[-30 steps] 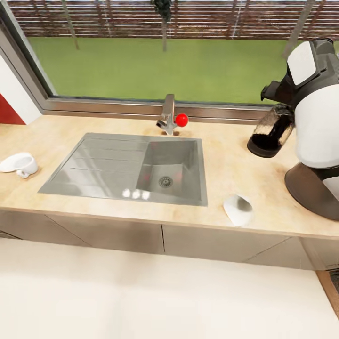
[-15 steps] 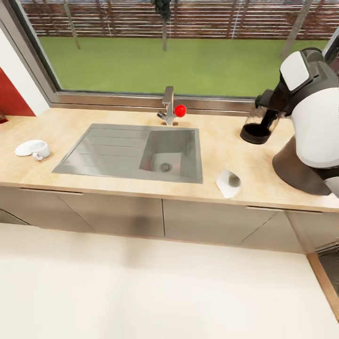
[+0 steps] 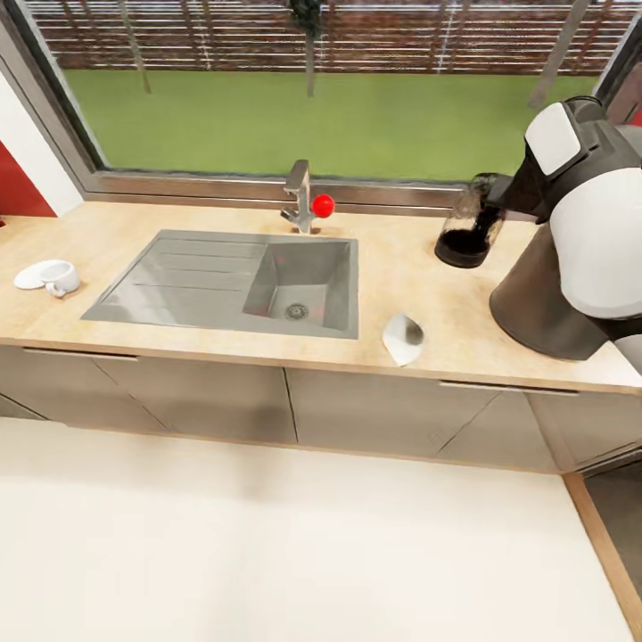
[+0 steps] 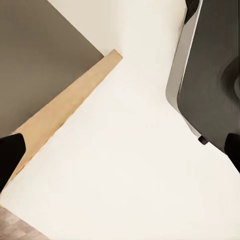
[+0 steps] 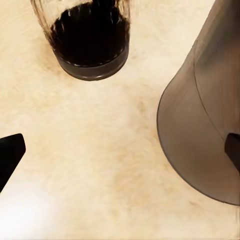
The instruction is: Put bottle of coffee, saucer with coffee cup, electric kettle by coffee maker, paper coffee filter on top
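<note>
Countertop [image 3: 160, 343] runs left to right under a big window [image 3: 294, 107], light beige wood grain over dark grey cabinet fronts [image 3: 214, 401], with pale floor [image 3: 267, 535] on the near side. Count of stuff on it: one steel sink [image 3: 223, 281] with one tap [image 3: 298, 198] that has a red knob, one coffee maker [image 3: 535, 299] at the right end, one kettle [image 3: 468, 234] just beside it on the far left side, one white paper filter [image 3: 402, 339] lying near the front edge right of the sink, and one saucer [image 3: 31, 276] way over at the left with one little cup [image 3: 61, 278] touching it, looks tipped on its side.

Right arm [image 3: 588, 214] hangs over the coffee maker. Its wrist camera looks straight down at the kettle and the coffee maker base, and the right gripper [image 5: 120, 150] has its jaws spread wide, holding nothing. Left gripper [image 4: 120, 150] is also spread wide and empty, pointed at floor and a strip of wood trim [image 4: 70, 105].
</note>
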`<state>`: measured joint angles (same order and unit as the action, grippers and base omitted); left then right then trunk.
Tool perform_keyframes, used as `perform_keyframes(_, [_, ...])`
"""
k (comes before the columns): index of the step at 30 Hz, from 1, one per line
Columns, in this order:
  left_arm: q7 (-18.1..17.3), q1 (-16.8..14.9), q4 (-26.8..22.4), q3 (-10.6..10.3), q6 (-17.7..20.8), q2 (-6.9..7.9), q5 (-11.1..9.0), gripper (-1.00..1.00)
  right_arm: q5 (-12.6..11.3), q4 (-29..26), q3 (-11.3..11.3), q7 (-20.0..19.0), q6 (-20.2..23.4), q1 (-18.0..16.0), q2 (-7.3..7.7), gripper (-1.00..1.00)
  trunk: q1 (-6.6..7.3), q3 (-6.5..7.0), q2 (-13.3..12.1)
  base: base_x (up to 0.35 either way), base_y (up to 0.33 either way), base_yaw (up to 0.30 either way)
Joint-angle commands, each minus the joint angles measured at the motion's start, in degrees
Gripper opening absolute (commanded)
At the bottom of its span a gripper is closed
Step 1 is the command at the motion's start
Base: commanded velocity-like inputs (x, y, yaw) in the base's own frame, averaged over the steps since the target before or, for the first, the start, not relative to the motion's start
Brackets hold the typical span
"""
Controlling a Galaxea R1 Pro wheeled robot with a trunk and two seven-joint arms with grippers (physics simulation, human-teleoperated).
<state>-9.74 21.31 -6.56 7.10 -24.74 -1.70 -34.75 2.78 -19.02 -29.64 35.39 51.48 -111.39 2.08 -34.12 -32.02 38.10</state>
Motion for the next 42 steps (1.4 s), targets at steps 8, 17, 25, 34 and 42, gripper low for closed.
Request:
perform_keyframes(8, [-0.11,0.05,-0.47,0.52,0.1,-0.06,2.18,1.0,0.69,1.83,-0.33,0.11,-0.19,-0.05,-0.23,1.0,-0.01,-0.05,0.06,-0.204,-0.109,0.0])
perform_keyframes(17, [-0.12,0.05,-0.47,0.52,0.12,-0.06,2.31,1.0,3.41,2.14,-0.33,-0.13,-0.4,-0.05,-0.58,1.0,-0.01,-0.05,0.06,-0.321,0.031,0.0])
perform_keyframes(25, [-0.1,0.05,-0.47,0.52,0.13,-0.06,2.38,1.0,3.54,2.19,-0.33,-0.14,-0.41,-0.05,-0.71,1.0,-0.01,-0.05,0.06,-0.182,-0.193,0.0])
perform_keyframes(34, [-0.13,0.04,-0.55,0.54,0.12,-0.13,2.51,1.0,3.5,2.26,-0.33,-0.14,-0.41,-0.05,-0.73,1.0,-0.01,-0.05,0.06,-0.032,-0.323,0.0])
perform_keyframes(42, [-0.12,0.05,-0.56,0.54,0.12,-0.14,2.57,1.0,3.8,4.53,-0.33,-0.07,-0.48,-0.05,-0.46,1.0,-0.01,-0.05,0.06,-0.135,-0.303,0.0])
